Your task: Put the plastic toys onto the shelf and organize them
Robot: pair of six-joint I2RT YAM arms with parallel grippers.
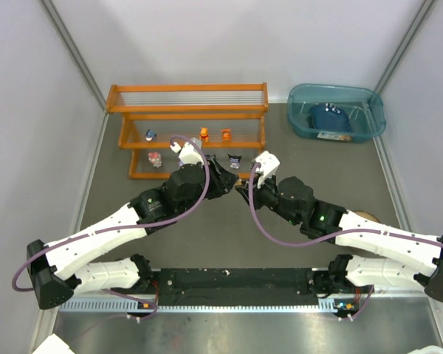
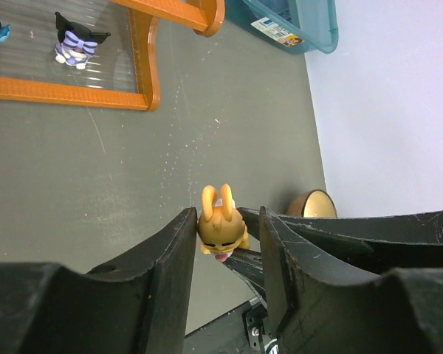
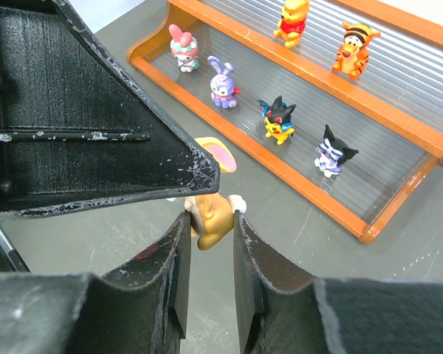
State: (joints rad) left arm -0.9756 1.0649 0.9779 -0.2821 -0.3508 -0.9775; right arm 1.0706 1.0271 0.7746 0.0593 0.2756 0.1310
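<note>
Right wrist view, entry one: right tool [image 3: 208,221], clenched on an orange long-eared toy [image 3: 213,208], one finger on each flank. Location: over the middle of the worktop [image 1: 340,169], just near of the shelf front.

Entry two: left tool [image 2: 227,214], jaws parted, straddling the same toy from the opposite side. One finger touches it and the other stands off it; no clamp is visible. The two tools meet tip to tip, so neither arm is nearer the toy. Only the right one grasps it.

Axis: the toy's long axis runs near to far, ears toward the shelf, body lying over rather than upright. Judged: it wants turning onto its feet before it can stand on a tier.

Entry three: shelf [image 1: 184,109], orange frame, directly far of the tools and reaching mostly to the left.
- Lowest tier, in a row: pink-and-white toy [image 3: 183,48], purple toy [image 3: 221,81], black-and-yellow toy [image 3: 279,119], black-and-white toy [image 3: 332,151].
- Next tier up: yellow bear [image 3: 294,18], striped orange toy [image 3: 352,48].

Entry four: teal bin [image 1: 369,125], far right, beside the shelf's right end and not touching it.
</note>
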